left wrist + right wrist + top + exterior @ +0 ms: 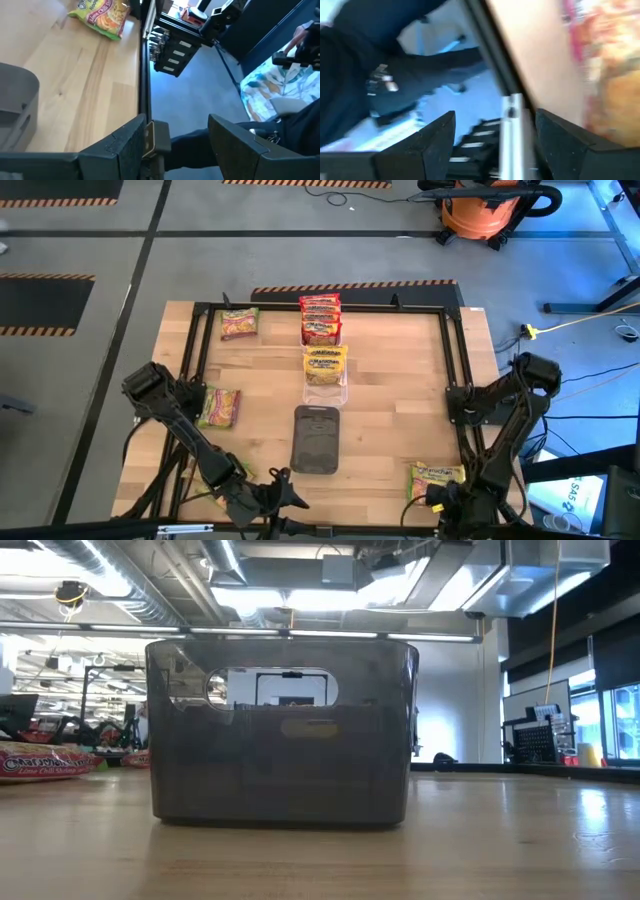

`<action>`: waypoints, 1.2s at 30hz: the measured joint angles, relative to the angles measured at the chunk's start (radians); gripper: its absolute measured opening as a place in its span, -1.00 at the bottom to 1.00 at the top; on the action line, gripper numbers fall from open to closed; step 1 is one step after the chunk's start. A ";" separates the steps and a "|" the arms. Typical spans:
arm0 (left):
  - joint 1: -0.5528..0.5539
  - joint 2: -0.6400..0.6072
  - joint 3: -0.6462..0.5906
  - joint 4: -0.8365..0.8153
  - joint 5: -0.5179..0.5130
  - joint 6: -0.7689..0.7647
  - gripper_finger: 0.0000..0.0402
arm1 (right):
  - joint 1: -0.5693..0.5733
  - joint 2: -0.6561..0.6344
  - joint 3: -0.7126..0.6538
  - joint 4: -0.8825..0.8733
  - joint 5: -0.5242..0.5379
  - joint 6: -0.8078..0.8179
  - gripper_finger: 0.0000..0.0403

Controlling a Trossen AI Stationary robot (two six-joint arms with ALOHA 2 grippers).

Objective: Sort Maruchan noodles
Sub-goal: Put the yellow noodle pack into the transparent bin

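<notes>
I had the left gripper (285, 492) parked at the table's near edge, jaws apart and holding nothing. The right gripper (432, 502) sat at the near right corner, jaws also apart, empty, just beside a green-and-pink Maruchan packet (437, 476). Red packets (320, 319) and yellow ones (325, 365) stood in clear trays (326, 393) behind the dark tray (317, 439); three more green-and-pink packets (220, 406) lay left.

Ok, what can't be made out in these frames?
- Low view: the dark bin blocks the trays and packets behind it.
- High view: packet print is too small to read; the stack's count is unclear.
- Right wrist view: the packet is blurred.
- Left wrist view: the grey tray is cut off by the edge.
</notes>
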 joint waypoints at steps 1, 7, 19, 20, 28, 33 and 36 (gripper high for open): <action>0.002 0.000 0.000 -0.001 0.000 0.005 0.03 | -0.004 0.000 0.009 -0.045 -0.005 -0.011 0.25; 0.021 0.000 0.000 -0.001 -0.001 0.025 0.03 | -0.061 -0.023 0.159 -0.534 0.160 -0.140 0.25; 0.046 0.000 0.000 -0.002 -0.002 0.040 0.03 | -0.093 -0.019 0.210 -0.656 0.208 -0.249 0.25; 0.046 0.000 0.000 -0.002 -0.002 0.040 0.03 | -0.082 -0.016 0.208 -0.616 0.207 -0.252 0.25; 0.048 0.000 0.000 -0.002 -0.002 0.058 0.03 | -0.086 0.054 0.109 -0.621 0.243 -0.187 0.25; 0.048 0.000 0.000 -0.002 -0.004 0.058 0.03 | -0.153 0.087 0.073 -0.622 0.344 -0.222 0.25; 0.052 0.000 0.000 -0.002 -0.010 0.062 0.03 | -0.220 0.087 0.065 -0.623 0.459 -0.254 0.25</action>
